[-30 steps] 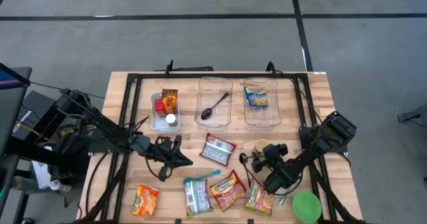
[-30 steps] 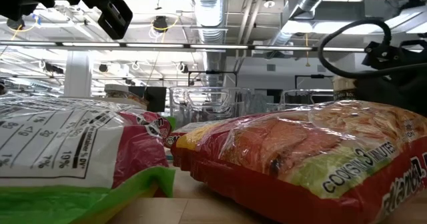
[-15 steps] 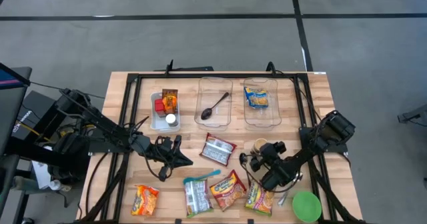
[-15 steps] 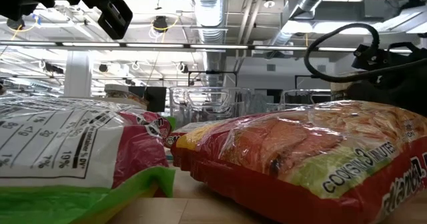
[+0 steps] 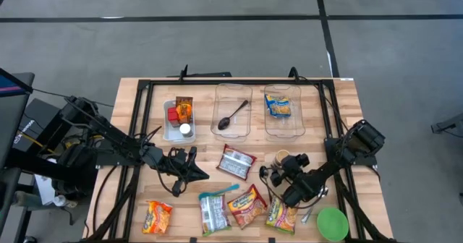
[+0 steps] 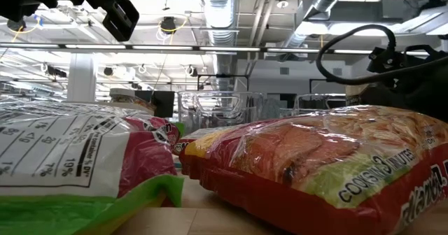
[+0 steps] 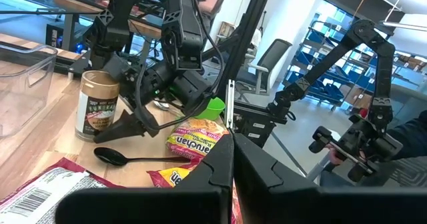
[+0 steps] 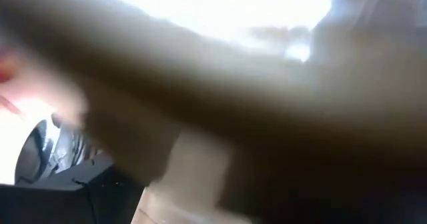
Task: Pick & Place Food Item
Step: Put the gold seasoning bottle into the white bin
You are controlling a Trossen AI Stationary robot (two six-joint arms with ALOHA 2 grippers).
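Food lies along the near half of the table: a silver packet [image 5: 237, 162], a red ramen packet [image 5: 248, 205], a yellow ramen packet [image 5: 280, 214], a green-edged packet [image 5: 213, 212] and an orange snack bag [image 5: 157, 216]. A brown jar [image 5: 283, 158] stands upright on the wood. My right gripper [image 5: 269, 174] hangs open around the jar, tilted down beside a black spoon [image 7: 133, 159] that lies flat on the table; I see it touching nothing. My left gripper [image 5: 205, 175] hovers shut and level, left of the silver packet, holding nothing.
Three bins stand at the far side: a white one [image 5: 168, 120] with small items, a clear one [image 5: 220, 98] holding a black spoon, and a clear one [image 5: 295, 124] holding a yellow packet. A green lid [image 5: 332, 223] lies near the right front corner. A black frame [image 5: 217, 83] rims the table.
My right gripper has edged slightly toward the table's left, staying open around the jar. The left arm has kept still, and no item has moved.
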